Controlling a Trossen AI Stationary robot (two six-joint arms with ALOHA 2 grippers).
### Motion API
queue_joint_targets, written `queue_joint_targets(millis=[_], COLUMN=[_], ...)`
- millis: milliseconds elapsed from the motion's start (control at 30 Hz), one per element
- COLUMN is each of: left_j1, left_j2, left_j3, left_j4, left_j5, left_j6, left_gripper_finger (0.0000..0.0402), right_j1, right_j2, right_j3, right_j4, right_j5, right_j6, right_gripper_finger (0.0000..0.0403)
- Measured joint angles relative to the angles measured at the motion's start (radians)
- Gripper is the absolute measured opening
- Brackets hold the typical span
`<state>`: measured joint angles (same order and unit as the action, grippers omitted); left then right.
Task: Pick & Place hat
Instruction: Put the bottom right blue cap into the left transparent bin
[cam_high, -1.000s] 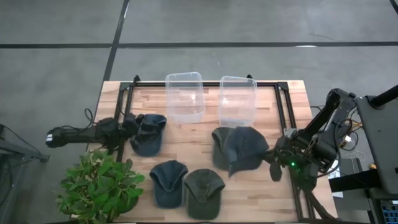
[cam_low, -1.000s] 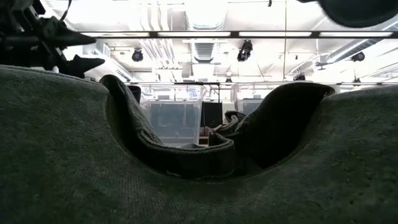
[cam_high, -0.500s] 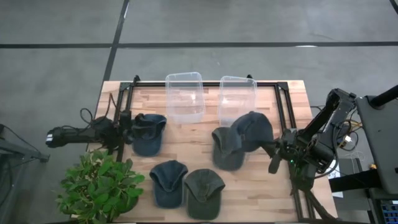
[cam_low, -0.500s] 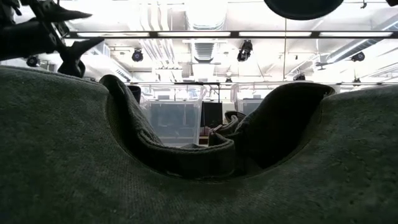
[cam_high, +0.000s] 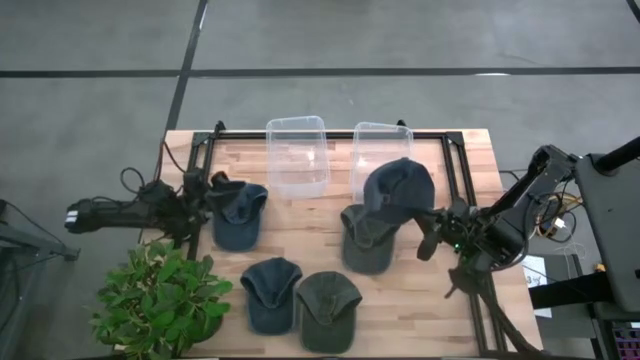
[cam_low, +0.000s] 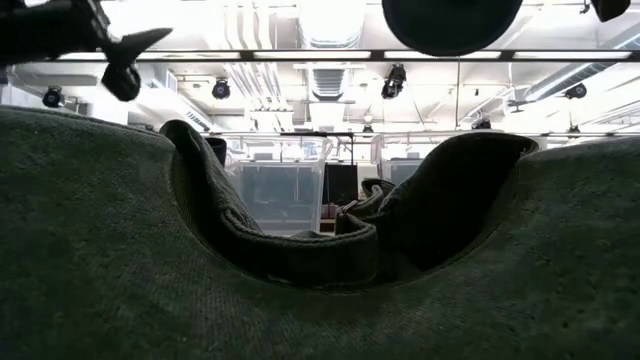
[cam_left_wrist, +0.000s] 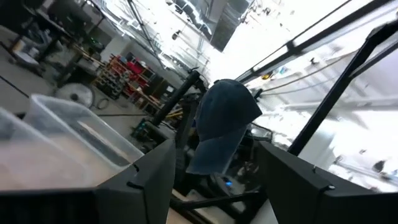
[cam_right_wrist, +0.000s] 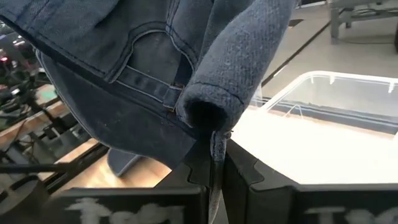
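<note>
Wooden table (cam_high: 320, 235) has hats on it. At its left edge, the left gripper (cam_high: 203, 192) rises with fingers spread apart, just beside a blue hat (cam_high: 238, 215). Farther right, the right gripper (cam_high: 428, 232) pinches the lifted hat (cam_high: 397, 190) tight by its edge, holding it up near the right clear bin (cam_high: 380, 150).

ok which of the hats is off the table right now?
The dark blue hat pinched in the right gripper, held up by the right-hand clear bin. The other four hats lie flat on the wood.
</note>
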<state>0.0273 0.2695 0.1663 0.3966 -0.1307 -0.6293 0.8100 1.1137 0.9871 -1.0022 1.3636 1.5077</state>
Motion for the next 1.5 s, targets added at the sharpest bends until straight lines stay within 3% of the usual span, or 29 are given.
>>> queue_joint_targets(millis=[367, 567, 1067, 1500], left_j1=[0.000, 0.000, 0.000, 0.000], left_j2=[0.394, 0.569, 0.766, 0.826], left_j3=[0.256, 0.345, 0.480, 0.516], left_j4=[-0.040, -0.068, -0.055, -0.048], left_j5=[0.001, 0.005, 0.029, 0.019], left_j6=[0.161, 0.174, 0.174, 0.196], left_gripper_finger=[0.0218, 0.0218, 0.0218, 0.0218], right_j1=[-0.047, -0.072, -0.146, -0.198], right_j2=[0.000, 0.000, 0.000, 0.000], right_j3=[0.000, 0.000, 0.001, 0.001], right_j4=[0.068, 0.127, 0.130, 0.138], right_j5=[-0.002, -0.002, -0.002, -0.002], right_j6=[-0.029, -0.076, -0.083, -0.110], right_gripper_finger=[0.0013, 0.0013, 0.0013, 0.0013])
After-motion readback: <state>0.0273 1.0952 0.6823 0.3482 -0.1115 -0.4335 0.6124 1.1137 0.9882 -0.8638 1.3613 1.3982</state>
